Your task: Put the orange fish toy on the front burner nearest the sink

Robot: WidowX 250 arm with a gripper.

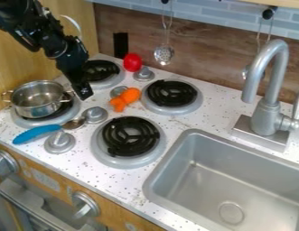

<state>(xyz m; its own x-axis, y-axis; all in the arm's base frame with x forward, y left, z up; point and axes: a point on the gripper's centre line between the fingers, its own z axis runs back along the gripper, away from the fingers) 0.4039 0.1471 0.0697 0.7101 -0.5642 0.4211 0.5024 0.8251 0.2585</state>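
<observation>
Your black gripper (84, 92) hangs just to the right of the small two-handled metal pot (39, 107), over the counter, with the arm coming down from the upper left; you cannot tell from here whether its pincer is spread or pressed together, nor whether anything is caught in it. The pot sits upright and uncovered on the left front burner (20, 120), and you can see into its shiny interior. To the right of the pot, a bit beyond your gripper, an orange toy (125, 99) lies against a grey burner knob (118, 91). Behind the pot and to its right you have the left rear burner (100, 70) with its black coil, and past that a rounded red toy (132, 62) beside another knob (144, 74). In front of the pot lies a blue-handled spoon (39, 133), its metal bowl pointing right, between two more knobs. Farther right of the pot are the right front burner (130, 136) and right rear burner (171, 92), and well apart from it you find the grey sink (161, 167) and curved faucet (271, 85). A slotted ladle (164, 54) hangs on the wall, behind the pot and to its right.
</observation>
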